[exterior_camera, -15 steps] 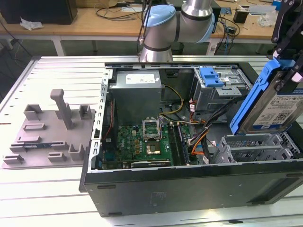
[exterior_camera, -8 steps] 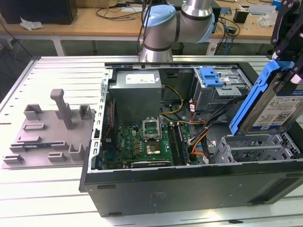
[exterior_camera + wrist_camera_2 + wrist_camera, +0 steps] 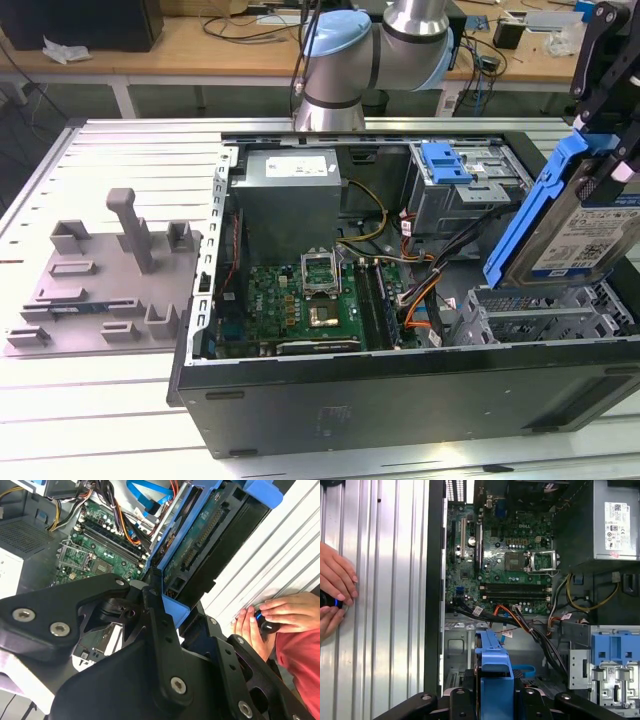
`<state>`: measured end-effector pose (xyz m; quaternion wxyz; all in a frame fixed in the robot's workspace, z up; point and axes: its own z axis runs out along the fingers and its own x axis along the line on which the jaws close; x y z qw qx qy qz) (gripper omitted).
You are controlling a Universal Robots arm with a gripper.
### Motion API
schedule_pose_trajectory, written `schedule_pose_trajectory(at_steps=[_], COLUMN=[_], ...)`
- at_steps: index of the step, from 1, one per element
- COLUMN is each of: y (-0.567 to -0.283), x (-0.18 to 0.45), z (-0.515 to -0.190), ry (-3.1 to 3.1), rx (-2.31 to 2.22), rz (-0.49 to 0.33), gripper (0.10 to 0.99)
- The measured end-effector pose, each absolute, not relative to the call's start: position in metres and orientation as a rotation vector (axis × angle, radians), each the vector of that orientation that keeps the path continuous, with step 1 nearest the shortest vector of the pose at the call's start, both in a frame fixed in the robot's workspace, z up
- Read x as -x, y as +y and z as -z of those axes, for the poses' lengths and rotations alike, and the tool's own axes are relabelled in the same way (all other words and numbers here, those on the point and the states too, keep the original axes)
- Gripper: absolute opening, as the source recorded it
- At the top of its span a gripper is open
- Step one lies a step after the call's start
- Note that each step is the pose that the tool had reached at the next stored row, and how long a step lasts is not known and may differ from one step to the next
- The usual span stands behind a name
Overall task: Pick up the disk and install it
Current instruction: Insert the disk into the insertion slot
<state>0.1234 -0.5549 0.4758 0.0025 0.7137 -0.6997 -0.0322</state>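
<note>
My gripper [image 3: 603,160] is shut on the disk [image 3: 588,235], a silver drive with a blue-and-white label in a bright blue bracket. It holds the disk by the upper end, tilted and hanging in the air at the exterior view's right. The disk's lower end sits just above the grey drive cage [image 3: 540,318] inside the open computer case [image 3: 400,400]. In the first wrist view the blue bracket [image 3: 495,667] runs out edge-on from between my black fingers [image 3: 465,700]. In the second wrist view the disk's green circuit side [image 3: 200,547] faces the camera.
Inside the case are a green motherboard [image 3: 300,300], a large grey metal box [image 3: 290,195], orange and black cables [image 3: 425,290] and a bay with a bare blue tab [image 3: 445,162]. A grey fixture [image 3: 110,270] lies left of the case. A person's hands [image 3: 332,600] rest on the slatted table beside it.
</note>
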Motion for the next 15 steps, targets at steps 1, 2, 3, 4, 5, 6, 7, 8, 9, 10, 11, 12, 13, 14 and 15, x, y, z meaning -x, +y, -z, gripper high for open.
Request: schedule_pose_trajectory(at_steps=[1, 2, 3, 4, 5, 6, 7, 8, 9, 10, 11, 12, 13, 14, 15], y=[-0.5551, -0.5553, -0.5555, -0.5557, -0.5559, -0.5561, -0.5563, -0.5564, -0.5565, -0.5566, -0.5568, -0.5569, -0.5570, -0.5571, -0.5573], x=[-0.1234, -0.1234, -0.1234, -0.1234, -0.1234, -0.1234, -0.1234, -0.1234, -0.1234, -0.1234, -0.1234, -0.1234, -0.1234, -0.1234, -0.1234], z=[-0.4755, -0.4751, -0.4748, -0.4745, -0.4742, -0.4739, -0.4735, -0.4732, -0.4729, -0.4725, -0.4723, -0.4720, -0.4716, -0.4713, -0.4707], ry=[-2.195, -2.195, -2.195, -2.195, -2.195, -2.195, -2.195, -2.195, -2.195, -2.195, -2.195, -2.195, -2.195, -2.195, -2.195], rx=[-2.239, -2.239, -2.239, -2.239, -2.239, -2.239, -2.239, -2.239, -2.239, -2.239, -2.239, -2.239, -2.239, -2.239, -2.239], rz=[0.101, 0.101, 0.101, 0.101, 0.101, 0.101, 0.102, 0.102, 0.102, 0.102, 0.102, 0.102, 0.102, 0.102, 0.102], gripper=[0.365, 0.365, 0.365, 0.365, 0.365, 0.365, 0.365, 0.365, 0.365, 0.365, 0.365, 0.365, 0.365, 0.365, 0.365])
